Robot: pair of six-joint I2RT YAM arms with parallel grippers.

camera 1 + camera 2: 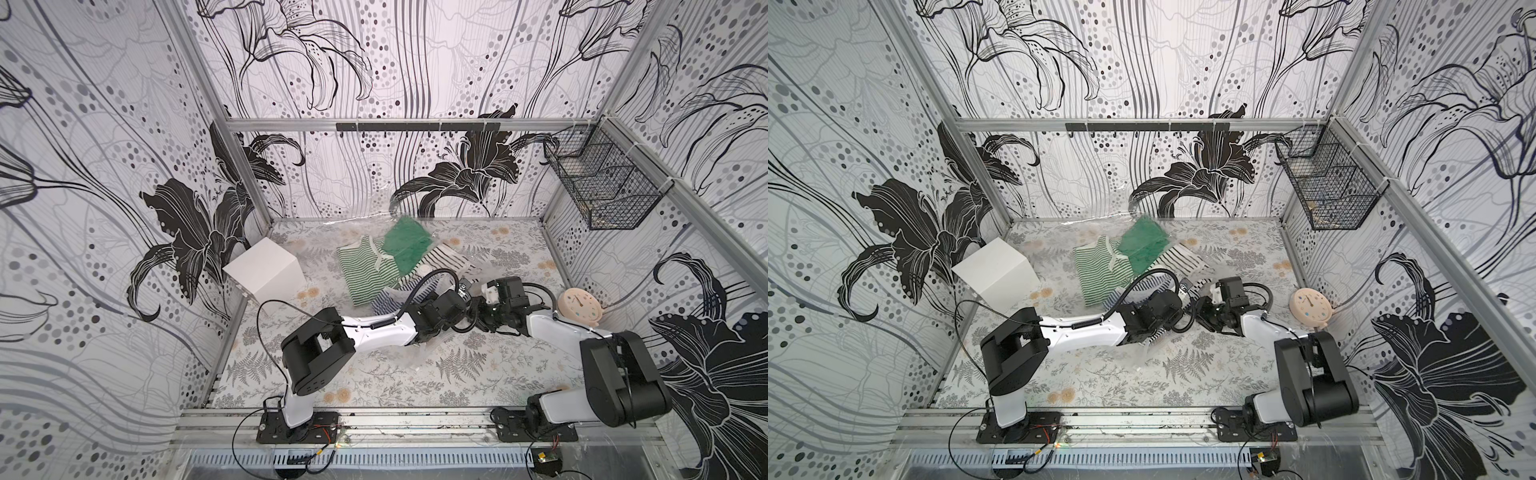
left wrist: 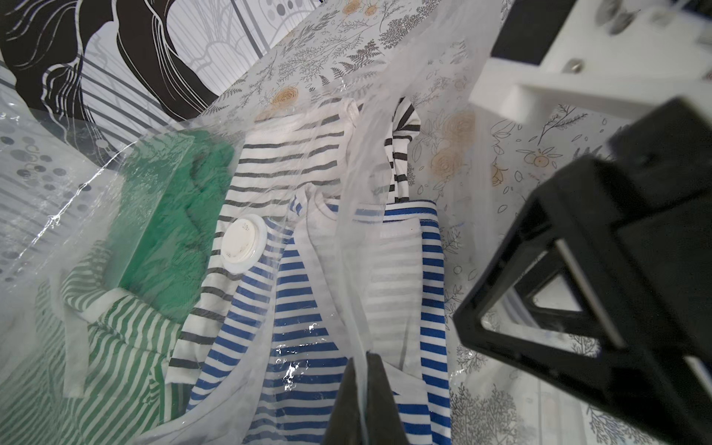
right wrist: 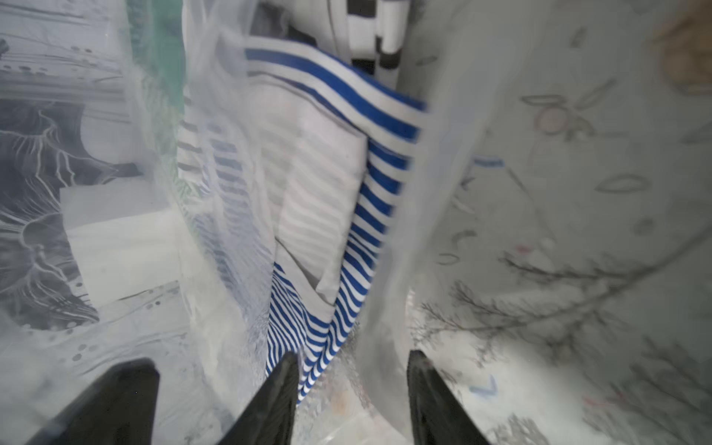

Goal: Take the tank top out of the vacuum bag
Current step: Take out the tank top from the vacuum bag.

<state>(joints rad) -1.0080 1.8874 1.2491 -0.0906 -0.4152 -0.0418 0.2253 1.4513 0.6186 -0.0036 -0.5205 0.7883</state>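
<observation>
The left gripper (image 2: pixel 364 371) is clamping tight on a fold of the vacuum bag (image 2: pixel 65 200), holding the plastic up near the white valve cap (image 2: pixel 243 243). The right gripper (image 3: pixel 352 360) is hanging with its jaws apart, straddling the film beside the blue-striped top (image 3: pixel 371 185) and gripping nothing that I can see. That blue-striped piece, likely the tank top, is lying right beside the cap, with the green clothes (image 2: pixel 169 231) on the cap's other side. All of it looks to be inside the bag. The grab and the pull-out are not yet done.
</observation>
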